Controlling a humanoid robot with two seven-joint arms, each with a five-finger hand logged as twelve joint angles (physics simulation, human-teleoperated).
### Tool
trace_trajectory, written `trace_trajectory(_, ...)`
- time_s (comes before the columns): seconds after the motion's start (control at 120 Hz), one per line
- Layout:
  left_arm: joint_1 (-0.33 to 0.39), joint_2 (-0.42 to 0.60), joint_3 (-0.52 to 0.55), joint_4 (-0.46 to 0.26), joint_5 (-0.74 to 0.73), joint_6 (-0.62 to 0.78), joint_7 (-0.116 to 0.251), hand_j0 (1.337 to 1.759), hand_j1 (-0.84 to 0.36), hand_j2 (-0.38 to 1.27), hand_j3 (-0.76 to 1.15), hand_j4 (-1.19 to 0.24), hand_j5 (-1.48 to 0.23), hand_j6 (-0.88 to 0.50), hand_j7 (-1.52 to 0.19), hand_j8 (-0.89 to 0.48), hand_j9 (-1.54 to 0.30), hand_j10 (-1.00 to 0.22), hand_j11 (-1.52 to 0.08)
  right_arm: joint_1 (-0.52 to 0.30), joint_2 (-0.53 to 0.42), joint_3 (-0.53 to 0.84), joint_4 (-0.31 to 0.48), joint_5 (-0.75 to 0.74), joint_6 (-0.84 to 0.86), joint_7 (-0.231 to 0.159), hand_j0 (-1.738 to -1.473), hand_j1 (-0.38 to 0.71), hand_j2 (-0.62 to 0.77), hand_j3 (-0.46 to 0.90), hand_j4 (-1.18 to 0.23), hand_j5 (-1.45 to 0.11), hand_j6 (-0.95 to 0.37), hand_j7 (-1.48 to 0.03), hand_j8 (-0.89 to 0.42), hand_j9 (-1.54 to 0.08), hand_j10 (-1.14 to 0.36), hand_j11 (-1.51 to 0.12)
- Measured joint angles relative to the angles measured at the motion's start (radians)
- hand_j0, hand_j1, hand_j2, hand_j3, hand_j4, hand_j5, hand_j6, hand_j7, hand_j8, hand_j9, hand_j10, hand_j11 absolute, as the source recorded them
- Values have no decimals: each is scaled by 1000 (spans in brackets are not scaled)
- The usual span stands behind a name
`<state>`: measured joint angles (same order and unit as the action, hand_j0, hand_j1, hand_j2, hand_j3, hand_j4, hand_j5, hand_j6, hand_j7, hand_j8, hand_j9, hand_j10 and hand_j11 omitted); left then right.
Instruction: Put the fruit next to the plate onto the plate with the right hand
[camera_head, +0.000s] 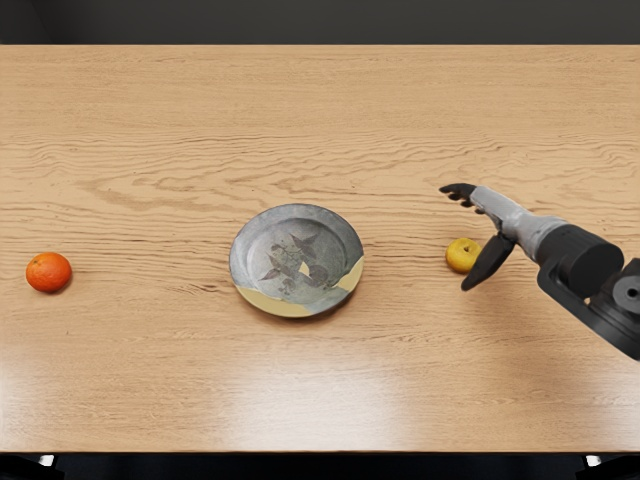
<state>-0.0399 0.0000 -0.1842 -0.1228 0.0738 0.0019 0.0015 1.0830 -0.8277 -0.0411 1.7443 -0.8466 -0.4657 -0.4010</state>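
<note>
We see a made-up test room: one long light wooden table (320, 120), dark all around it, lit like a computer picture.

Off at the left end of the wooden table (320, 110) I see an orange (49, 272) sitting on the wood, roughly midway between its far and near edges.

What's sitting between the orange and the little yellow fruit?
The plate sits between the orange and the yellow fruit, with bare table on each side of it, seen in the head view.
</note>
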Motion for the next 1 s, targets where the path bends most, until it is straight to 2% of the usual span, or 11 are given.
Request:
trace_trajectory(0.192,0,0,0,0,0,0,0,1658,325,4,0,-21,-27,-21,-27,-21,-27,-21,-27,-9,2,-8,-2,-14,-36,-1,-1658,-49,-47,0,-254,-328,-256,-327,-255,-327,-254,-327)
trace_trajectory(0.358,0,0,0,0,0,0,0,1658,325,4,0,-21,-27,-21,-27,-21,-27,-21,-27,-29,18,-10,-27,-36,-51,5,-1658,8,-57,0,-302,-390,-304,-389,-303,-390,-302,-390)
trace_trajectory(1.0,0,0,0,0,0,0,0,1658,325,4,0,-21,-27,-21,-27,-21,-27,-21,-27,-91,97,-17,-128,-88,-74,16,-1658,35,-61,0,-324,-419,-326,-419,-325,-419,-324,-419)
